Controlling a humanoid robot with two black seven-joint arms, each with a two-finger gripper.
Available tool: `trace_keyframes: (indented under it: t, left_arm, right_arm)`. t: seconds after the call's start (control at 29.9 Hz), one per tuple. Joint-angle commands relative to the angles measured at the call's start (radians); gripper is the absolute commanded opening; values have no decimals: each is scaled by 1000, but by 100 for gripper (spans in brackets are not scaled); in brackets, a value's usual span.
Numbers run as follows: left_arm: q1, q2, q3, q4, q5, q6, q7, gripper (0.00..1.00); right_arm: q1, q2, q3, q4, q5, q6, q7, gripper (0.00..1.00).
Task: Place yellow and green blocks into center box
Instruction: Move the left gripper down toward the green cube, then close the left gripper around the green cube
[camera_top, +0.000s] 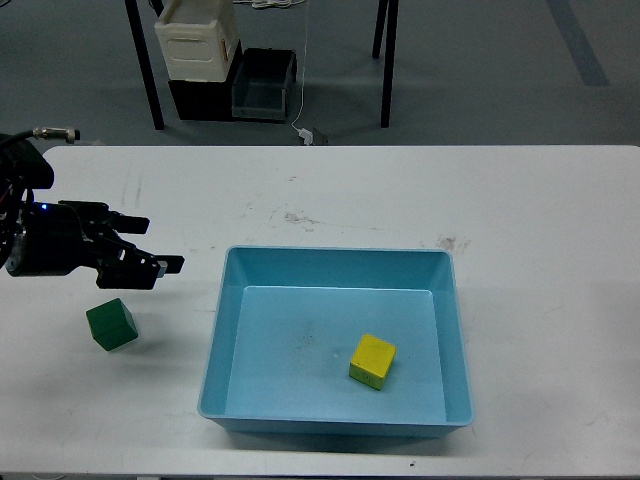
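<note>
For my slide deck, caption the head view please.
Left gripper open above the green block; yellow block already in the blue box.

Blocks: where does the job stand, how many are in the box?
One of two. The yellow block already lies inside the blue box. The green block sits on the white table, left of the box, untouched. The left gripper hovers just above it, open and empty. Left: grasp green, drop it in.
</note>
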Motion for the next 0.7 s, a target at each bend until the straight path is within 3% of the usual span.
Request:
trace_keyframes:
  t: [0.0,0.67]
  left_arm:
    - [-1,-9,51,40,101,0,0,99]
    - [9,-66,168,200,120,0,0,100]
  right_arm:
    - [-15,2,0,0,0,-1,2,99]
    - [-24,2,0,-4,0,-1,2,99]
